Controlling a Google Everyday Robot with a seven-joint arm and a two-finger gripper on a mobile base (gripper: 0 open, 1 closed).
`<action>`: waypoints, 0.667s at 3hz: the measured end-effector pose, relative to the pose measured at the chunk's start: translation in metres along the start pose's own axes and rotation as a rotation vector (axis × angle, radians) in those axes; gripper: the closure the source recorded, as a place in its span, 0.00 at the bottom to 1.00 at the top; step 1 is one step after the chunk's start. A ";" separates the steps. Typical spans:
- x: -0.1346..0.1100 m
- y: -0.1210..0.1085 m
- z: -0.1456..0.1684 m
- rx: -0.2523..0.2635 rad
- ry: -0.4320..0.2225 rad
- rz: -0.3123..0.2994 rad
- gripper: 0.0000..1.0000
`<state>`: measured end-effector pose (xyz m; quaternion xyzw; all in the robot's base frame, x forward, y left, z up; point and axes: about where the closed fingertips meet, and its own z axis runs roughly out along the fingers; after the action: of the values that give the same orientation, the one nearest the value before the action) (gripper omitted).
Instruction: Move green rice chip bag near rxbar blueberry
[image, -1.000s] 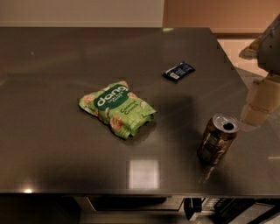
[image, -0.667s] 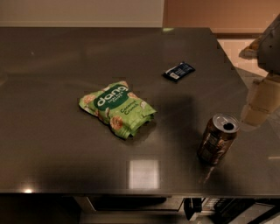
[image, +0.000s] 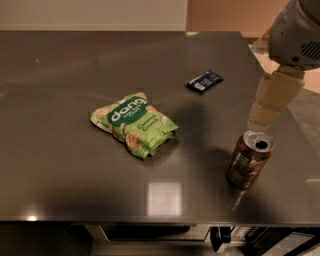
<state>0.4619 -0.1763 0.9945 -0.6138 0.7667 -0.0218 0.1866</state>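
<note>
The green rice chip bag (image: 135, 123) lies flat on the dark metal table (image: 60, 65), left of centre, with its white "dang" lettering facing up. The rxbar blueberry (image: 205, 81), a small dark blue wrapper with a white label, lies to the bag's upper right, apart from it. My gripper (image: 270, 105) hangs at the right side of the table, just above and behind a brown can. It is well right of the bag and holds nothing that I can see.
An opened brown drink can (image: 250, 160) stands upright near the front right of the table, directly below the gripper. The table's right edge (image: 300, 150) runs close to the can. The front edge lies along the bottom of the view.
The gripper has shifted a little to the left and slightly up. The bag, the bar and the can have not moved.
</note>
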 end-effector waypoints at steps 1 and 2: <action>-0.043 -0.007 0.015 -0.034 -0.043 -0.036 0.00; -0.079 -0.008 0.044 -0.086 -0.065 -0.057 0.00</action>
<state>0.4976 -0.0944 0.9760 -0.6432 0.7428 0.0260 0.1840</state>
